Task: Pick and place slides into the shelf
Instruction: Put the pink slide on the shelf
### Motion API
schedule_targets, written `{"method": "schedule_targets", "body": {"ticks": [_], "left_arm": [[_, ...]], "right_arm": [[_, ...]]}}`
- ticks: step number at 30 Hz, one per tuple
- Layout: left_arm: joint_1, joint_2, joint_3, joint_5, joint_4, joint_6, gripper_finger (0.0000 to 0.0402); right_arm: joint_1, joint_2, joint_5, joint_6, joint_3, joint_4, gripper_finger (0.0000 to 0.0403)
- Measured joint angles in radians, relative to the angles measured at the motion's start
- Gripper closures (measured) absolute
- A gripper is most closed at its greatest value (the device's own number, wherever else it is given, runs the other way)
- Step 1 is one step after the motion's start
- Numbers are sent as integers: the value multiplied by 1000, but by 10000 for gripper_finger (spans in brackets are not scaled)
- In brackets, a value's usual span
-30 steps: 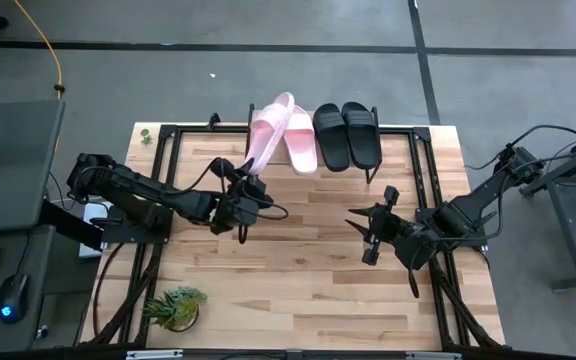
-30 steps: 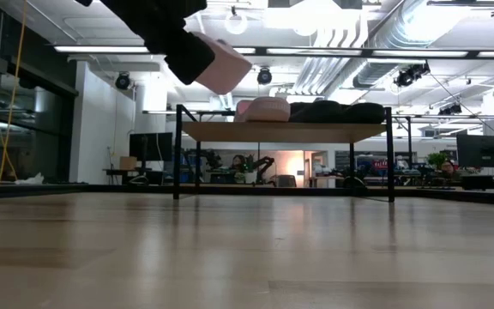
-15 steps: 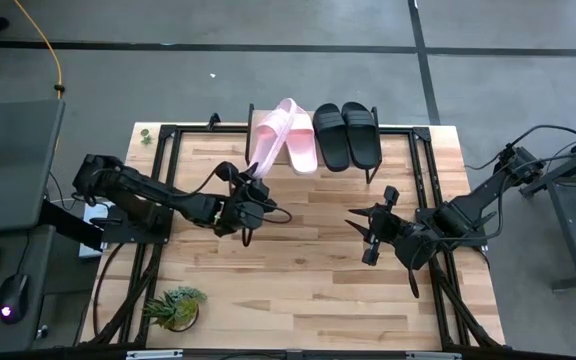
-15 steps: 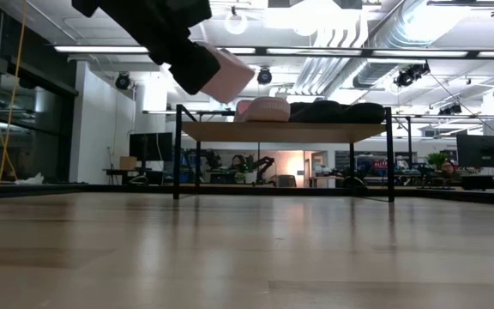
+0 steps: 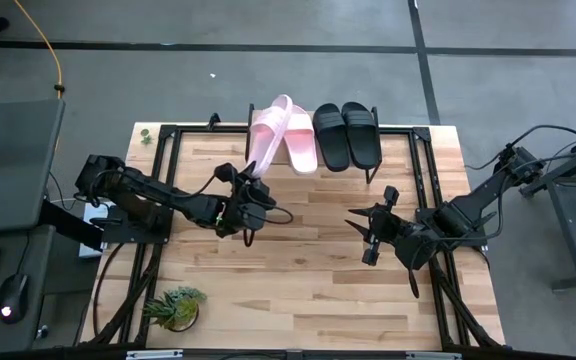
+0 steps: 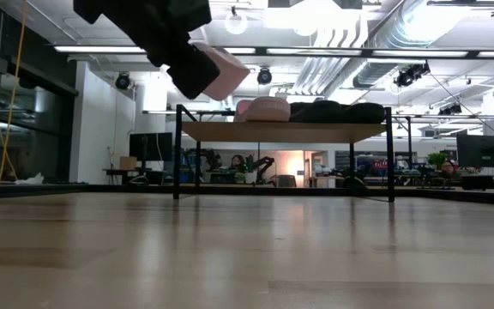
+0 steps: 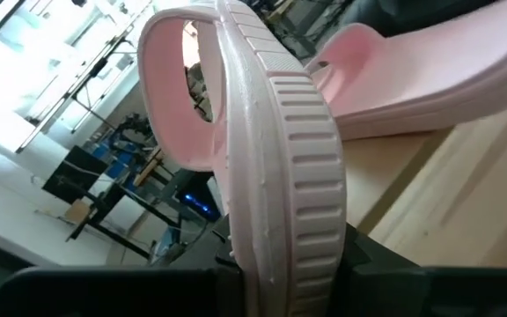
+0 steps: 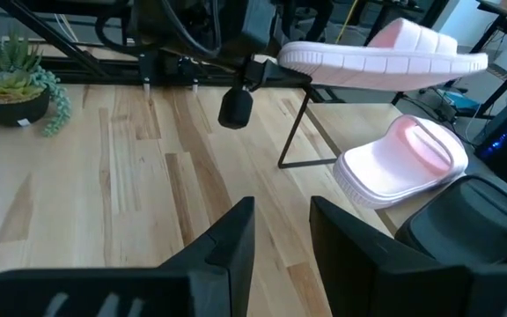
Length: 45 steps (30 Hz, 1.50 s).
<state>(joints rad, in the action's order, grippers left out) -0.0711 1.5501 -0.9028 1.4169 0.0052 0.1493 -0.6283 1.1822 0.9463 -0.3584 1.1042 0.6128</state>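
One pink slide (image 5: pixel 265 148) is hanging above the shelf (image 5: pixel 363 170) edge, pinched at its heel rim by the left pincer (image 5: pixel 251 185); light, flexible foam is needing a firm grip. Right pincer (image 5: pixel 365 237) is waiting, spread.

grey floor (image 5: pixel 268 70), ceiling strip lights (image 6: pixel 127 49)

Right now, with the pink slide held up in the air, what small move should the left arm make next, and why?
Probably carry it a little farther toward the shelf and level it. The left gripper holds the pink slide tilted, its front end already above the free left end, beside the other pink slide and two black slides.
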Motion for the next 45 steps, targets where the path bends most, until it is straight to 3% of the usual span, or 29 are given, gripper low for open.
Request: {"method": "schedule_targets", "body": {"ticks": [27,34,45], "left_arm": [[40,60,0,68,0,336,348],[46,60,0,140,2,355,349],[46,157,-10,125,65,391,349]], "right_arm": [[0,0,-19,0,0,-10,299],[0,0,-19,0,0,-11,299],[0,0,-38,-3,0,-14,299]]}}
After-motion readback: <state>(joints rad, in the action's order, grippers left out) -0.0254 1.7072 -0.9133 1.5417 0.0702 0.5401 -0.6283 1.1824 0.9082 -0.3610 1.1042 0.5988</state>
